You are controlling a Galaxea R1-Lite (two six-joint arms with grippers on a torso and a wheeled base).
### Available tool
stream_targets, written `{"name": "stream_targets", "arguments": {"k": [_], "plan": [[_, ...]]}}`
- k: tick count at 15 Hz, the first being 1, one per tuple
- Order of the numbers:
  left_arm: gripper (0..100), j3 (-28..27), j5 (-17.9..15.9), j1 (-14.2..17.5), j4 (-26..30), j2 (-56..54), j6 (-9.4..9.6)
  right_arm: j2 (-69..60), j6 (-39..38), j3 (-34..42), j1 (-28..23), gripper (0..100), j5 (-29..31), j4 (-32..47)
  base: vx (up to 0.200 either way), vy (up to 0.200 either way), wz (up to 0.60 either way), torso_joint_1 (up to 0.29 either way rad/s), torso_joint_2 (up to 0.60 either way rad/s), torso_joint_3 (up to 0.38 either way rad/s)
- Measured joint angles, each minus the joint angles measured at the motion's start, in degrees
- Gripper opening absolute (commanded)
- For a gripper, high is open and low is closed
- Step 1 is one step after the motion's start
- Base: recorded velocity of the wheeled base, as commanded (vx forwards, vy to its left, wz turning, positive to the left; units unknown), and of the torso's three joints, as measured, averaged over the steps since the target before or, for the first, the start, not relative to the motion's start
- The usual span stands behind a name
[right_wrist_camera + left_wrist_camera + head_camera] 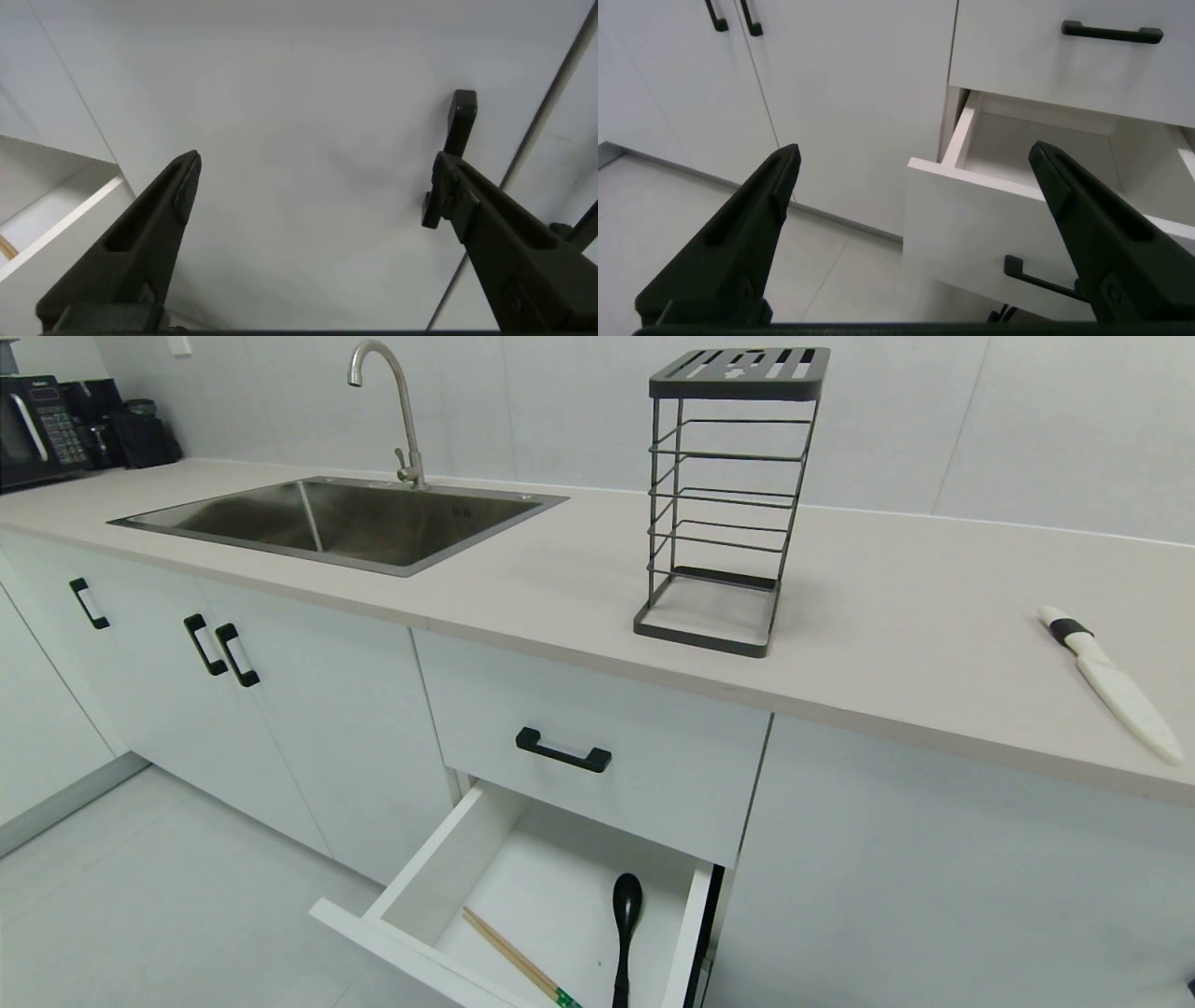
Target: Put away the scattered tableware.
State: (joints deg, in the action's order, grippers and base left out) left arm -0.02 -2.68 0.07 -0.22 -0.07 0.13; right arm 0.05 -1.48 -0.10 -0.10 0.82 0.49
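A white knife (1111,683) with a dark band near one end lies flat on the bench (915,616), far to the right. Its banded end is toward the wall and its other end is close to the bench's front edge. Well apart from it to the left stands a tall dark wire rack (733,499) with a slotted top, upright on the same surface. Below the bench, the lower drawer (439,877) is pulled out. Inside it a black spoon (625,933) lies with its bowl toward the back, and a pair of wooden chopsticks (518,959) lies at a slant just beside it, apart from the spoon. The upper drawer (653,775) above it is closed, with a black handle (563,750) on its front. Farther left, a steel sink (345,518) with a curved tap (392,406) is set into the bench, over white cabinet doors (317,709) with black handles. The left gripper (913,154) is low in front of the cabinets, over the pale floor (673,215), facing the open lower drawer's front panel (971,233). Its fingers (747,233) are spread wide with nothing between them. The right gripper (316,161) faces a plain white cabinet front (308,112) with a black door handle (458,121) to one side. Its fingers (140,233) are likewise spread and empty.
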Motion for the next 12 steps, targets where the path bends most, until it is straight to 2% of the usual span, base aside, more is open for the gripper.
{"name": "stream_targets", "arguments": {"k": [2,4,5,7,9,12], "plan": [[100,-0.6,0.5,0.0,-2.8,0.0,-0.35,0.0,0.2,0.0,0.0,100,-0.1,0.0,0.0,0.0,0.0,0.0,0.0,0.0],[100,-6.3,0.5,0.2,-6.1,0.2,-1.11,0.0,0.2,0.0,0.0,100,-0.1,0.0,0.0,0.0,0.0,0.0,0.0,0.0],[100,-10.2,0.5,0.3,-5.1,0.3,-1.69,0.0,0.3,0.0,0.0,100,-0.1,0.0,0.0,0.0,0.0,0.0,0.0,0.0],[100,-13.9,0.1,-0.5,-0.6,0.9,-4.75,-0.1,0.3,0.0,0.0,100,-0.1,0.0,0.0,0.0,0.0,0.0,0.0,0.0],[100,-15.1,0.0,-1.2,0.8,3.0,-6.31,-0.1,0.2,0.0,0.0,100,-0.1,0.0,0.0,0.0,0.0,0.0,0.0,0.0],[100,-15.7,-0.1,-4.0,2.1,10.3,-8.03,-0.1,0.3,0.0,0.0,100,-0.1,-0.1,0.0,0.0,0.0,0.0,0.0,0.0]]}}
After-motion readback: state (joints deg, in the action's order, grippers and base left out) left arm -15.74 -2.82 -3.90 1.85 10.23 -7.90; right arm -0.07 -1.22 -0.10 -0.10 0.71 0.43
